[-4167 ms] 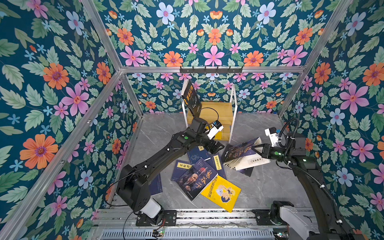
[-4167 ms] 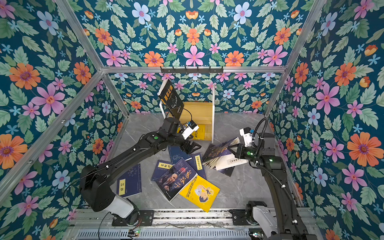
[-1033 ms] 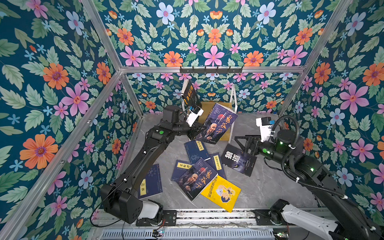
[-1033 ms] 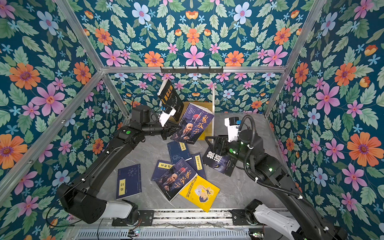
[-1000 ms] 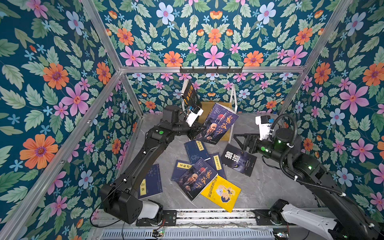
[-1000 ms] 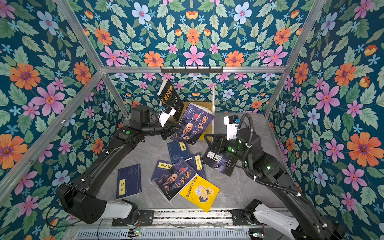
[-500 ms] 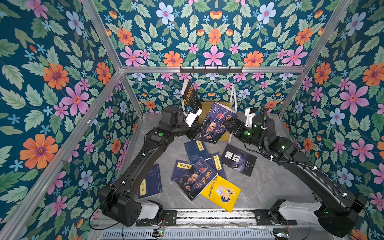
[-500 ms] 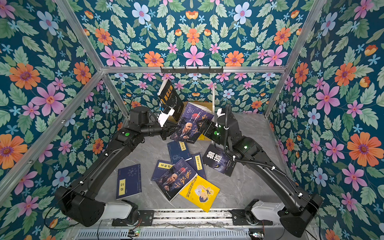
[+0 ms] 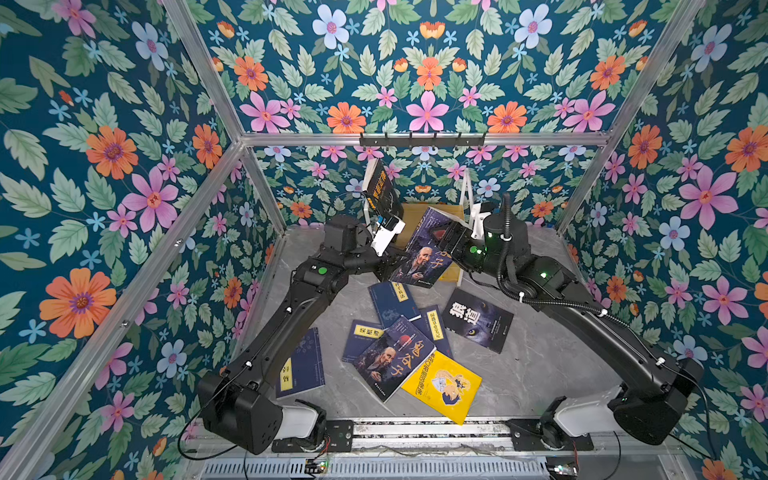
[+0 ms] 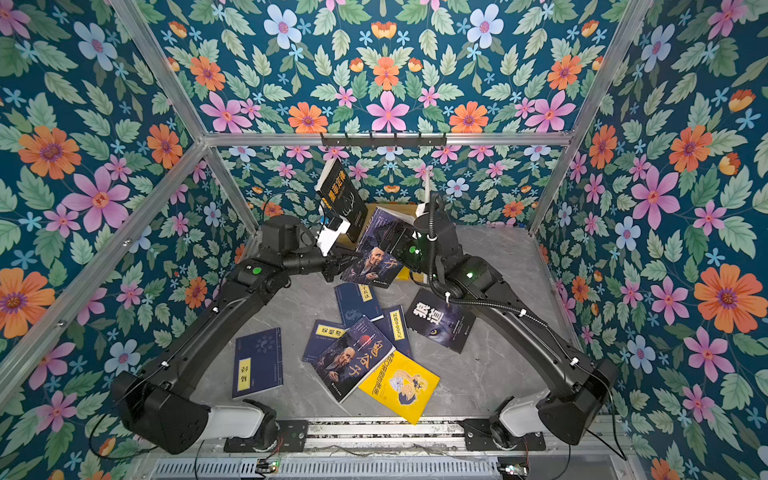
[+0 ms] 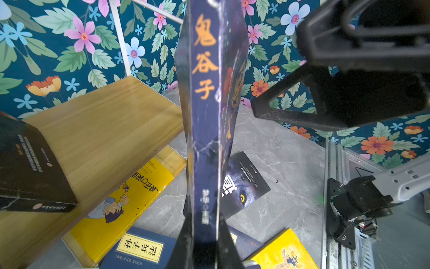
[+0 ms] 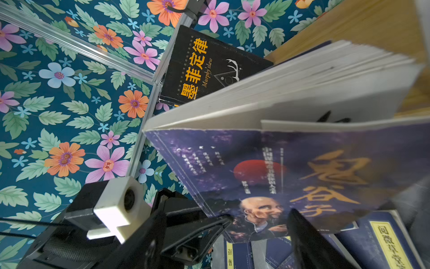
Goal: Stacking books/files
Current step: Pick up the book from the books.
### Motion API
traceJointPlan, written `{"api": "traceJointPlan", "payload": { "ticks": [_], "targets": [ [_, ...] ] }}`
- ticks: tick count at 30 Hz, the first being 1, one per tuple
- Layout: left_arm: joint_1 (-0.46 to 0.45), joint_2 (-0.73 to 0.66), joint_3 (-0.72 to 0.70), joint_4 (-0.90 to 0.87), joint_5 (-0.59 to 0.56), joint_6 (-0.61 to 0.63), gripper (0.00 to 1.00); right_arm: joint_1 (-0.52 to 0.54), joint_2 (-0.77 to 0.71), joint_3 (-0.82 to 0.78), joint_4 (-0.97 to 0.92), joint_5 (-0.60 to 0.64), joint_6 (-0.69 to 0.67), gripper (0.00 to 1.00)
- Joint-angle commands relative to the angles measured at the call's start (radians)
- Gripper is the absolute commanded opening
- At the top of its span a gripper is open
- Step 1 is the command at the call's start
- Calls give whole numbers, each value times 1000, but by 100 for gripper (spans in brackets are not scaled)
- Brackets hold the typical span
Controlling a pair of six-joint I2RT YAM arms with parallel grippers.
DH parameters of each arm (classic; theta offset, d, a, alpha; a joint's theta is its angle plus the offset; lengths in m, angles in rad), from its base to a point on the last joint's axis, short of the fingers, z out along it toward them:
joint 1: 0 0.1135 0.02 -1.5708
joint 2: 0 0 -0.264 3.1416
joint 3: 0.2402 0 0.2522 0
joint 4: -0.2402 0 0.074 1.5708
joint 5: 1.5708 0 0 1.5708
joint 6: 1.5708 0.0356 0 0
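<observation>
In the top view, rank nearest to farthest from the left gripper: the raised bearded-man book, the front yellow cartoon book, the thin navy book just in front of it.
1. Raised bearded-man book: clamped in the left gripper.
2. Thin navy book: flat on the table nearby.
3. Yellow cartoon book: by the front rail.

Floral wallpaper walls (image 9: pixel 124 174): dark teal ground; pink, orange and pale blue flowers; green leaves
Grey stone-look tabletop (image 9: pixel 540 374): grey with pale marble veining
Raised navy-purple paperback (image 9: pixel 422 259): orange title characters, red disc, bearded man's portrait; orange characters on the spine
Leaning black paperback (image 9: pixel 380 193): orange-yellow characters, white antler drawing
Flat black paperback (image 9: pixel 478 322): white characters, one yellow eye
Flat yellow paperback (image 9: pixel 442 386): cartoon figure
Thin navy paperback (image 9: pixel 307 361): yellow title label
Light wooden shelf board (image 11: pixel 104 121): honey-tan grain, white frame
Black robot arms (image 9: pixel 286 316): black casing, green indicator lights
</observation>
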Motion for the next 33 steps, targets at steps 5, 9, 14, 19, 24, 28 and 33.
{"api": "traceJointPlan", "payload": {
  "ticks": [5,9,14,19,24,28,33],
  "targets": [
    [-35,12,31,27,1,75,0,10,98,100,-23,-13,16,82],
    [-58,12,38,-1,-3,119,0,12,138,139,-49,8,1,81],
    [-71,12,47,-29,9,146,0,10,158,163,-64,25,-27,60],
    [-80,17,47,-30,22,146,0,10,169,174,-70,18,-41,26],
    [-83,11,30,-27,57,143,0,5,152,151,-75,20,-64,0],
    [-83,4,27,-27,101,125,0,2,111,107,-61,20,-75,0],
    [-63,-13,39,-42,212,93,47,2,34,53,-61,25,-132,0]
  ]
}}
